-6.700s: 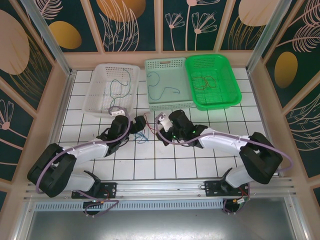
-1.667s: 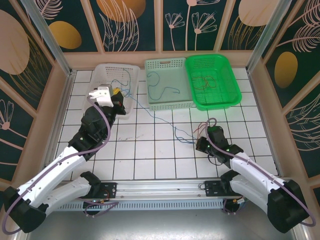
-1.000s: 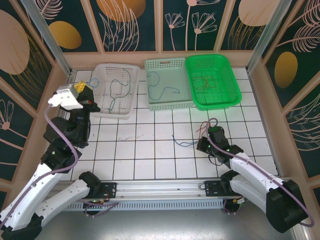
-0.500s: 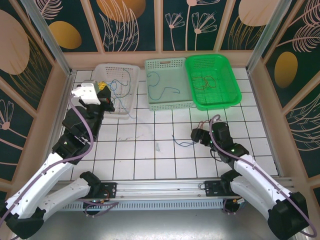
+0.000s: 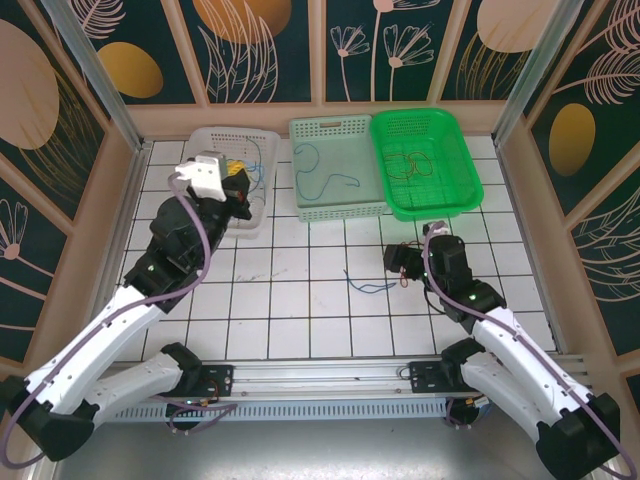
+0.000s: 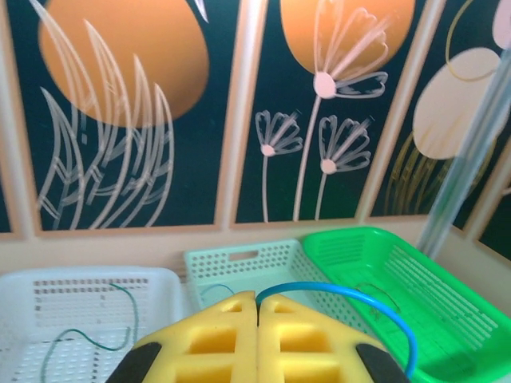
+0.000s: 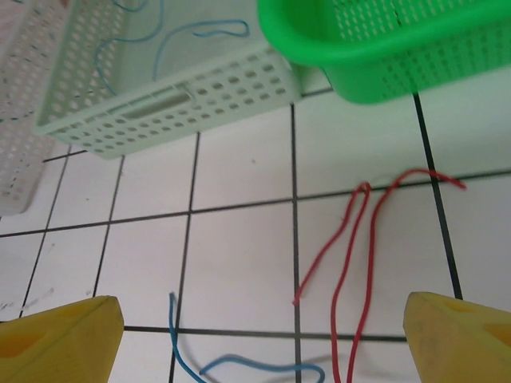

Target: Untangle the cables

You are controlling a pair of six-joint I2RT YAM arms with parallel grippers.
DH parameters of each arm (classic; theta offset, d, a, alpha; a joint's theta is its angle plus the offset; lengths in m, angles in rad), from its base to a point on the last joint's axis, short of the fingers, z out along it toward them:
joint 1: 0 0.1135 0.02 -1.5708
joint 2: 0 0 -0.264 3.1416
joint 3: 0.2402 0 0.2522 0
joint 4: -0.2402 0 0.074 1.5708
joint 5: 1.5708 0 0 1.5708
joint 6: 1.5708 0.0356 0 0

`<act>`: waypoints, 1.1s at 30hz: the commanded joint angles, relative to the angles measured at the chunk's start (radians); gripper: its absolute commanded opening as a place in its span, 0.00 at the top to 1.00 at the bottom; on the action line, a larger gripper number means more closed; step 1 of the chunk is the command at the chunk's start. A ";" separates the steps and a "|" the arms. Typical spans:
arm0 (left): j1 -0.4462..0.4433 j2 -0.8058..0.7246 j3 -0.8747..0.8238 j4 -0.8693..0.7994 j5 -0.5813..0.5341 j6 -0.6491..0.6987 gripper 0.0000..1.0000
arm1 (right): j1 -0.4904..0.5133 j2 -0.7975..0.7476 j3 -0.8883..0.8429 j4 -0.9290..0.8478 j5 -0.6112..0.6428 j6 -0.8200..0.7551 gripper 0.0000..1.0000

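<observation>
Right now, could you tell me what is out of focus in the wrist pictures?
Left wrist: the shut left gripper is soft, near the lens, the blue cable sharper. Right wrist: the red cable is sharp, the open right gripper blurred at the corners.

Your worktop (image 5: 300,325) is a white tiled surface with dark grid lines. Along its far edge you have three baskets in a row: a white basket (image 5: 240,131) on the left, a pale green basket (image 5: 340,211) in the middle, and a bright green basket (image 5: 440,209) on the right. The two green ones sit side by side, touching; the white one stands just apart. On the bare tiles in front of the green baskets you have a loose blue cable (image 5: 366,288) and, near it to the right, a red cable (image 7: 349,263) that crosses a grid line.
</observation>
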 commanded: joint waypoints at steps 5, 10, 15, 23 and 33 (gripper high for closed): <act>-0.001 0.029 0.040 0.070 0.096 -0.029 0.98 | 0.049 0.061 0.113 0.178 -0.035 -0.177 0.10; -0.001 0.012 0.053 0.073 0.066 -0.014 0.98 | 0.115 0.200 0.218 0.269 -0.107 -0.300 0.06; -0.001 0.007 0.073 0.086 0.107 -0.019 0.98 | 0.173 0.332 0.317 0.382 -0.176 -0.384 0.02; -0.001 0.039 0.097 0.088 0.156 -0.040 0.98 | 0.257 0.497 0.405 0.578 -0.280 -0.514 0.01; -0.002 0.044 0.106 0.097 0.180 -0.054 0.98 | 0.291 0.754 0.584 0.709 -0.425 -0.555 0.01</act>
